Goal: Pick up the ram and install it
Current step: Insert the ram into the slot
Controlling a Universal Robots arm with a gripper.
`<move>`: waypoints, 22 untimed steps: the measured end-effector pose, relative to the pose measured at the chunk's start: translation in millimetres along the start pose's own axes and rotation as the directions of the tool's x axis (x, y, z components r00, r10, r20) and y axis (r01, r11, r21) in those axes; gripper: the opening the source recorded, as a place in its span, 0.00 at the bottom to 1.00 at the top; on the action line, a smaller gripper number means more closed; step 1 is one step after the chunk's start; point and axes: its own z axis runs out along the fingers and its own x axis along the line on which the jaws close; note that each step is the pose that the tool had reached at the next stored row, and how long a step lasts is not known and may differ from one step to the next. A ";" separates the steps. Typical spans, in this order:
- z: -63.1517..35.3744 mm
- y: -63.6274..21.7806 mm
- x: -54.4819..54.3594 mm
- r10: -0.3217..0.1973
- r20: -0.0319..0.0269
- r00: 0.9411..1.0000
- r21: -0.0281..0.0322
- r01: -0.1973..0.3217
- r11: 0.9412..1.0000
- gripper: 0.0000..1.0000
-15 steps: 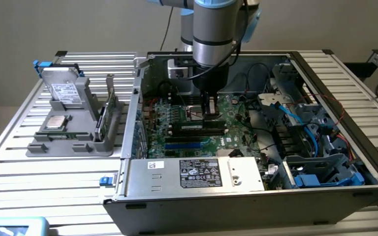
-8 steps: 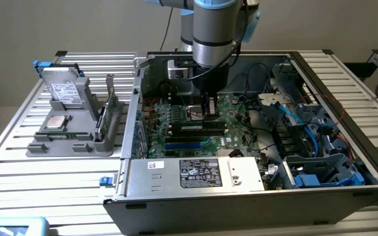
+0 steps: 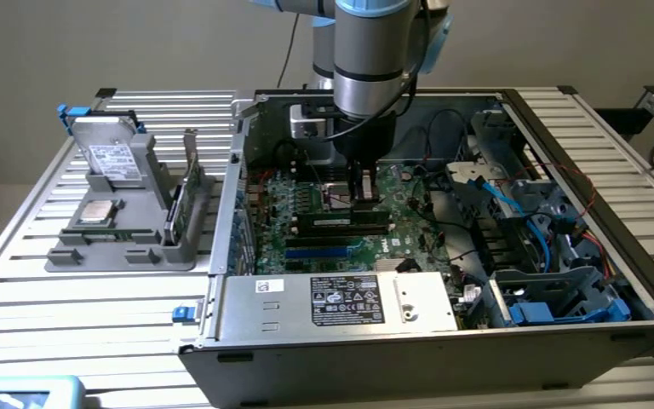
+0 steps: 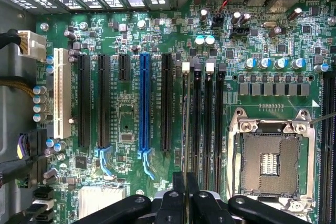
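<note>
A: Layout, big to small?
B: Slatted metal worktop [image 3: 31,341]. Open PC case [image 3: 418,366] lies on it, towards the exterior view's right. Arm [image 3: 373,51] comes down from the far side into the case.
A: Inside the case?
B: Green motherboard [image 4: 121,40] lies flat on the bottom. Power supply [image 3: 339,300], label facing up, sits along the near wall.
A: Parts holder?
B: Grey holder [image 3: 111,256] on the worktop at the exterior view's left, just beside the case. Hard drive [image 3: 111,158] propped up at its far end. Expansion card [image 3: 194,196] stands on edge on the side nearest the case. Processor chip [image 3: 98,211] lies flat in the middle.
A: Claw?
B: Claw [image 3: 361,198] is low over the middle of the board. Fingers [image 4: 178,198] are pinched nearly together, clamped on the ram [image 3: 329,223].
A: Ram position?
B: On edge, long side level, in line with the memory slots [image 4: 207,129]. In the wrist view it's a thin edge running along the memory slot nearest the blue slot [image 4: 144,103]. The processor socket [image 4: 270,156] is on the other side of the memory slots. Can't tell if the ram is seated.
A: Socket?
B: Frame open, contacts showing.
</note>
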 end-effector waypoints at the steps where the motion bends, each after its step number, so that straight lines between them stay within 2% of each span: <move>1: 0.2 0.0 0.0 0.000 0.000 1.000 0.000 0.000 1.000 0.13; 22: 3.7 1.5 -2.8 -0.003 -0.002 1.000 0.002 0.003 1.000 0.13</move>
